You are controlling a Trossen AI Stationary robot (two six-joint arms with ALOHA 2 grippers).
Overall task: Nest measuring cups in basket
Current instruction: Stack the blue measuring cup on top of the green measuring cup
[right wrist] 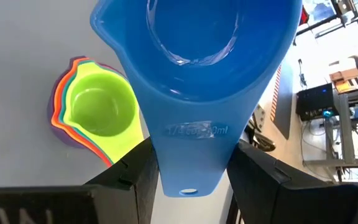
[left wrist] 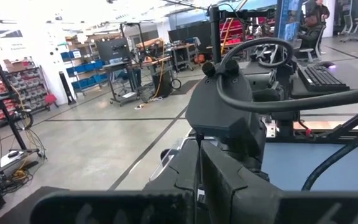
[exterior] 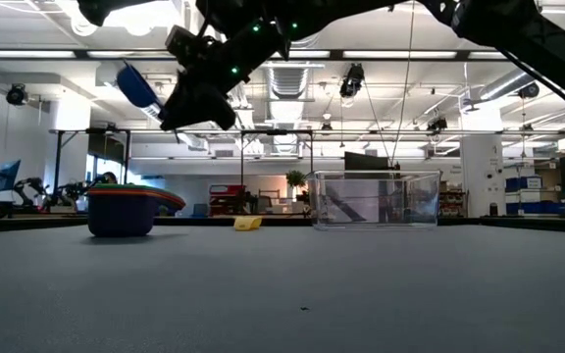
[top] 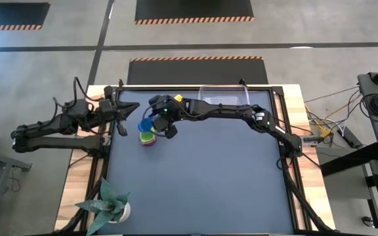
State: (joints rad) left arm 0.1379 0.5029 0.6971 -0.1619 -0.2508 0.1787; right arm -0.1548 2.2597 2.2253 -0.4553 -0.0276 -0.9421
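On the bench point(top: 195, 170), far side, the clear basket point(top: 225, 96) stands without cups. Right arm reaches across to the left; its tool point(top: 157, 124) pinches the blue cup point(right wrist: 194, 68) by its flat handle, raised above the nested stack point(top: 148, 137), judged ready for dropping in. Left tool point(top: 118, 118), pressed together, waits at the left edge. Yellow cup point(exterior: 248, 224) lies apart

Raised lettering ran across the flat handle of the blue plastic measuring cup point(right wrist: 194, 74), reading roughly "1/4 cup" followed by a millilitre figure too faint to make out; no other text was legible anywhere.
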